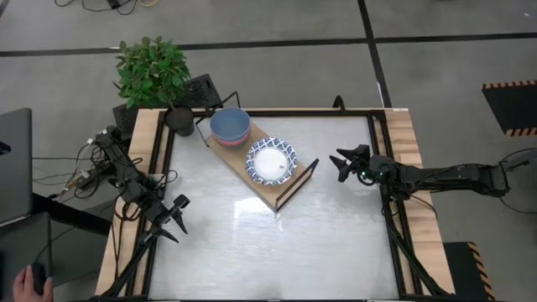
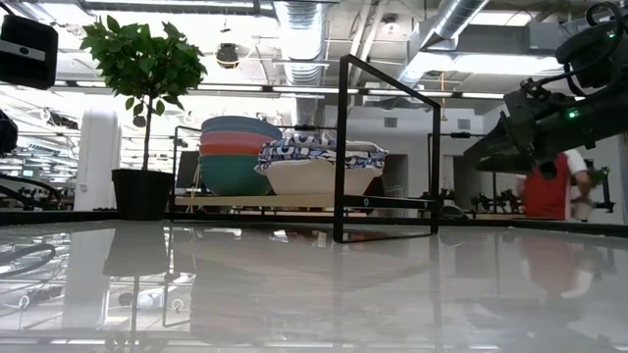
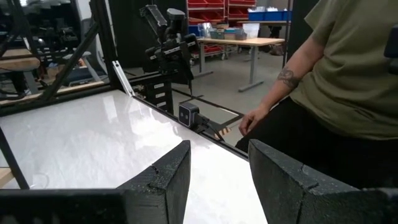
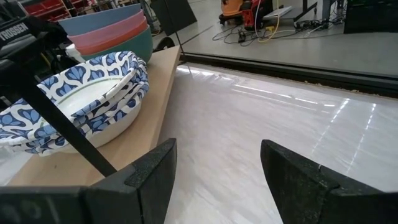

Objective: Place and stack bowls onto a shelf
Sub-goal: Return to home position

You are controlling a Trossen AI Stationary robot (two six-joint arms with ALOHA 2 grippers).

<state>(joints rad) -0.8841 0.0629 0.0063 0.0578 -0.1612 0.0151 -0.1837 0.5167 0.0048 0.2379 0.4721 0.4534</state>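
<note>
**High view.** The shelf (image 1: 268, 195) is lying diagonally on the desk (image 1: 252, 247), towards its far side. Two stacks are sitting on the shelf: the plain bowls (image 1: 229, 126) at the end nearest the plant pot (image 1: 179, 120), and the patterned bowls (image 1: 271, 161) just beside them, about mid-board. I am holding my left tool (image 1: 178, 216) over the near left part of the desk, well apart from the shelf. I am holding my right tool (image 1: 342, 163) over the right side, near the shelf's free end and touching nothing.

**Low view.** The plain bowls are standing nested, with light blue on top, red and pink between, and teal at the bottom. The patterned bowls are resting next to them, behind the wire end frame (image 2: 388, 147). A person in red (image 2: 546, 192) is standing in the room beyond.

**Left wrist view.** My fingers (image 3: 168, 180) are standing apart with nothing between them, only bare desk. A person in an olive shirt (image 3: 348, 74) is sitting past the desk edge.

**Right wrist view.** My fingers (image 4: 152, 177) are spread wide and gripping nothing. Both patterned bowls are sitting one inside the other on the board, with the plain stack behind them.
</note>
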